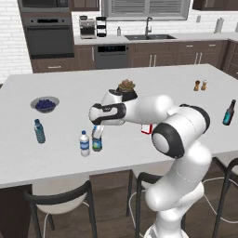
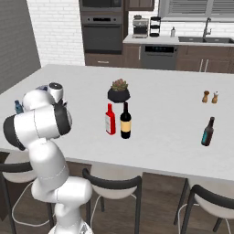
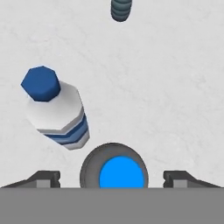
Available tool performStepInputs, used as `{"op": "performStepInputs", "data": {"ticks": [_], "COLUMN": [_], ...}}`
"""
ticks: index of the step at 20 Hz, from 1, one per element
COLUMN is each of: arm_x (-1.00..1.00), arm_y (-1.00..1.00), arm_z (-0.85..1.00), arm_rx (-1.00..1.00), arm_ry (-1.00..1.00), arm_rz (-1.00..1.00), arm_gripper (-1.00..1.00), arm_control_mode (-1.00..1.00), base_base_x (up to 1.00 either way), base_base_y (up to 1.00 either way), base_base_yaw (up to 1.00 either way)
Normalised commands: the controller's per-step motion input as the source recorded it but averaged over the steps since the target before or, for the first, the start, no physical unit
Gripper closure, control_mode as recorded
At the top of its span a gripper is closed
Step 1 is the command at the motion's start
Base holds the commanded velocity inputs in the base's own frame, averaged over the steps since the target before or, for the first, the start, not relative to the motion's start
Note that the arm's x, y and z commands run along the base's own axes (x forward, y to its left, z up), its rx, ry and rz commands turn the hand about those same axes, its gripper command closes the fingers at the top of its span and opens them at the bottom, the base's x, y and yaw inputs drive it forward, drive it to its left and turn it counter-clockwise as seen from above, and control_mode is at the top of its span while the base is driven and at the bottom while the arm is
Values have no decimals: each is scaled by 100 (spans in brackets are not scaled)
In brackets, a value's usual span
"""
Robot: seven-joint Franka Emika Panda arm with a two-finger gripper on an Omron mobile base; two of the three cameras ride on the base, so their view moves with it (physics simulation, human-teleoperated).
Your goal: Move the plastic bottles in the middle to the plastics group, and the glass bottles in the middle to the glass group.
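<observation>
The small grey-clear plastic bottle (image 1: 96, 143) with a blue cap (image 3: 121, 177) stands upright on the white island, right beside the white water bottle (image 1: 84, 143) (image 3: 57, 111). My gripper (image 1: 97, 128) (image 3: 113, 179) hangs straight above it, open, with a fingertip on each side of the cap and a gap to both. A teal-tinted bottle (image 1: 39, 131) (image 3: 121, 9) stands further left. In the middle of the island are the dark brown bottle (image 2: 125, 120) and the red-capped bottle (image 2: 109, 119). The slim dark glass bottle (image 2: 208, 131) (image 1: 228, 112) stands at the right end.
A bowl of blueberries (image 1: 44, 104) sits behind the water bottles. A potted plant (image 2: 119, 91) stands behind the two middle bottles, and salt and pepper shakers (image 2: 210, 97) are at the far right. Dark stools (image 1: 60, 200) line the island's near edge.
</observation>
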Motion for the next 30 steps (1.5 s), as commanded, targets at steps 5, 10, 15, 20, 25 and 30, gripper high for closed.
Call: {"op": "performStepInputs", "data": {"ticks": [5, 10, 15, 20, 25, 30], "arm_x": [-5, -11, -3, -5, -21, -27], "arm_y": [0, 0, -15, -32, -37, -54], "arm_z": [39, 61, 43, 37, 28, 36], "arm_rx": [0, 0, 0, 0, -3, -3], "arm_ry": [-4, -4, 3, 0, 0, 0], "arm_rz": [0, 0, -7, -19, -33, -35], "arm_gripper": [-100, -100, -100, -100, -100, -100], "arm_control_mode": [-100, -100, -100, -100, -100, -100], "base_base_x": [0, 0, 0, 0, 0, 0], "base_base_y": [0, 0, 0, 0, 0, 0], "base_base_yaw": [0, 0, 0, 0, 0, 0]}}
